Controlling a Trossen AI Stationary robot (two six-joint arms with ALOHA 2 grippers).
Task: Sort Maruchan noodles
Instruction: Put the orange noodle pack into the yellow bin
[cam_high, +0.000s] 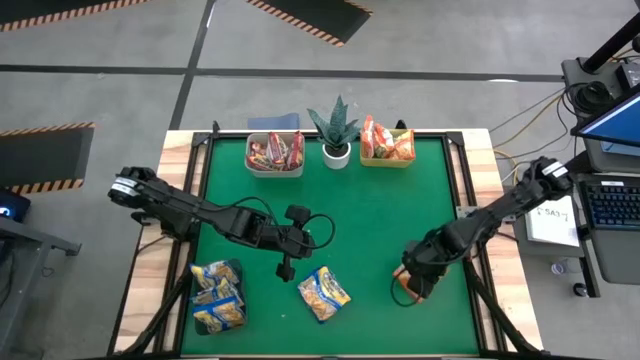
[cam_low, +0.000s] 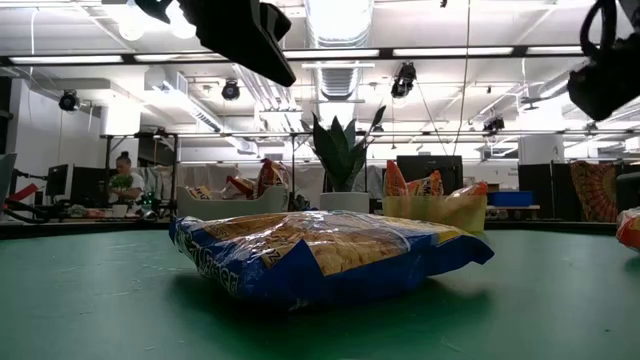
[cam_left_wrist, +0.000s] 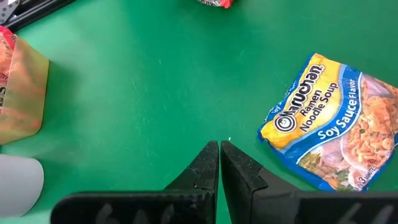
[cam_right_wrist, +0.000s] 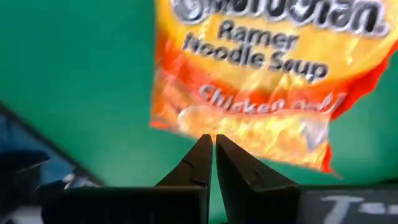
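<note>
A yellow-blue Maruchan packet (cam_high: 323, 293) lies flat on the green table (cam_high: 380, 210) near its front edge; it also shows in the left wrist view (cam_left_wrist: 329, 124). My left gripper (cam_left_wrist: 219, 144) hangs shut above the mat, just left of that packet (cam_high: 285, 270), touching nothing. My right gripper (cam_right_wrist: 211, 138) is at the front right (cam_high: 410, 285), shut at the edge of an orange-red chicken packet (cam_right_wrist: 249, 68). In the low view that packet's end (cam_low: 630, 228) shows at the right margin. My right gripper has its two fingertips together on the orange-red packet's near edge (cam_right_wrist: 214, 127), close to one corner, coming steeply from above. The packet spreads away beyond the fingertips. Whether it is lifted or still lies on the mat cannot be told.
Along the far edge stand a pale bin of red packets (cam_high: 274, 153), a potted green plant (cam_high: 335, 130) and a yellow bin of orange packets (cam_high: 387, 143). Several yellow-blue packets sit in a holder at the front left (cam_high: 218, 297). The mat's middle is bare.
</note>
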